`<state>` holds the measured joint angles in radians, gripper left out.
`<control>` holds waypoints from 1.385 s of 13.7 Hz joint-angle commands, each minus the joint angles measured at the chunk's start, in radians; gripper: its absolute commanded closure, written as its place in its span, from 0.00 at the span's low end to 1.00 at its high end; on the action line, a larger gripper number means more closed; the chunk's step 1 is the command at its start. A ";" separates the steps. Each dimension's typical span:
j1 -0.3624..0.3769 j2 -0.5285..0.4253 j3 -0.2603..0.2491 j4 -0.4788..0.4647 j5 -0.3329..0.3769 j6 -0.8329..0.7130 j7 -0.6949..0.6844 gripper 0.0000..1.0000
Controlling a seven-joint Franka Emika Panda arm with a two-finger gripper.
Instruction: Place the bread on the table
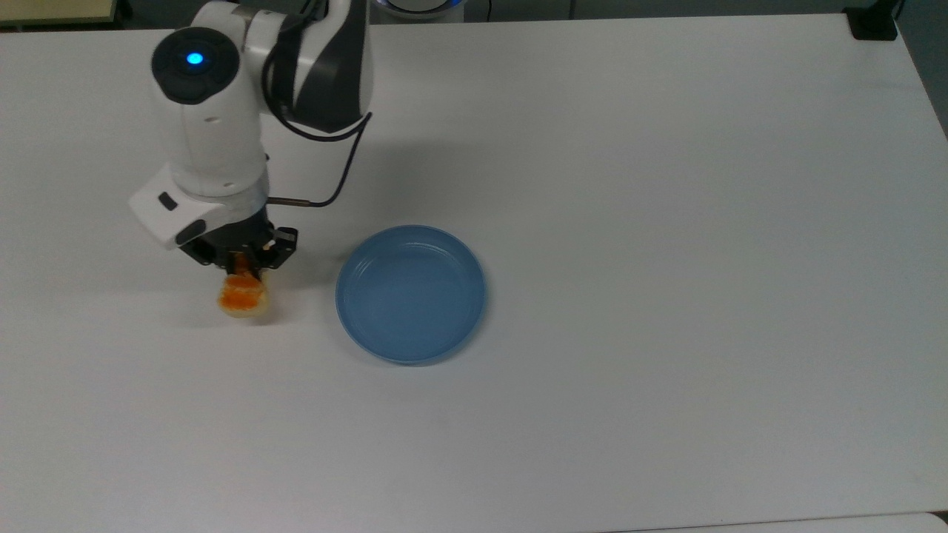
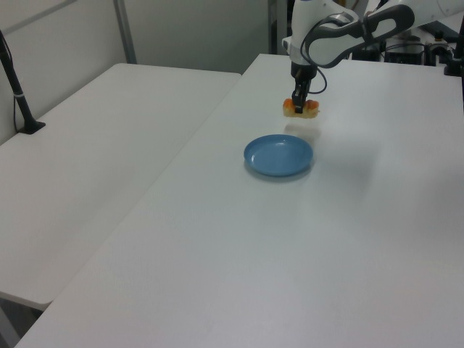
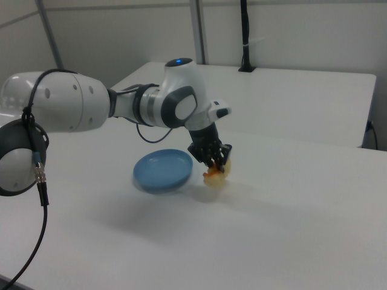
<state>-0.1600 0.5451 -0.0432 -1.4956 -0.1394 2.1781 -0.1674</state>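
Blue and bare inside, the plate (image 1: 411,294) in your top view sits on the white table (image 1: 666,222), while the gripper (image 1: 238,260) to the top view's left of it is clamped on the bread (image 1: 241,297), with wide clear tabletop all round. In your left view the bread (image 2: 301,109) hangs in the closed gripper (image 2: 298,106) above the table beyond the plate (image 2: 278,155), its shadow below. In your right view the bread (image 3: 215,176) is just beside the plate's (image 3: 162,170) rim, near the tabletop.
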 commanded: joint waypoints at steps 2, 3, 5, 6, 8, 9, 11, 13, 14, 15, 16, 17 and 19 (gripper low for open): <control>-0.030 0.042 -0.003 -0.017 -0.026 0.123 -0.034 0.49; -0.032 0.053 -0.003 -0.017 -0.047 0.135 -0.032 0.38; -0.032 0.055 -0.003 -0.020 -0.068 0.141 -0.029 0.16; -0.030 0.050 -0.003 -0.020 -0.066 0.138 -0.020 0.00; -0.023 0.024 0.003 -0.020 -0.057 0.126 -0.011 0.00; -0.009 -0.006 0.011 -0.020 -0.057 0.099 0.032 0.00; 0.046 -0.057 0.011 -0.018 -0.055 0.027 0.110 0.00; 0.103 -0.126 0.011 -0.018 -0.055 -0.088 0.191 0.00; 0.132 -0.164 0.011 -0.020 -0.054 -0.147 0.218 0.00; 0.157 -0.203 0.012 -0.021 -0.054 -0.203 0.239 0.00; 0.186 -0.238 0.012 -0.028 -0.052 -0.249 0.258 0.00; 0.212 -0.273 0.012 -0.035 -0.052 -0.286 0.294 0.00; 0.250 -0.329 0.012 -0.040 -0.051 -0.368 0.400 0.00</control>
<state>0.0349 0.3301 -0.0206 -1.4723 -0.1883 1.9050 0.1062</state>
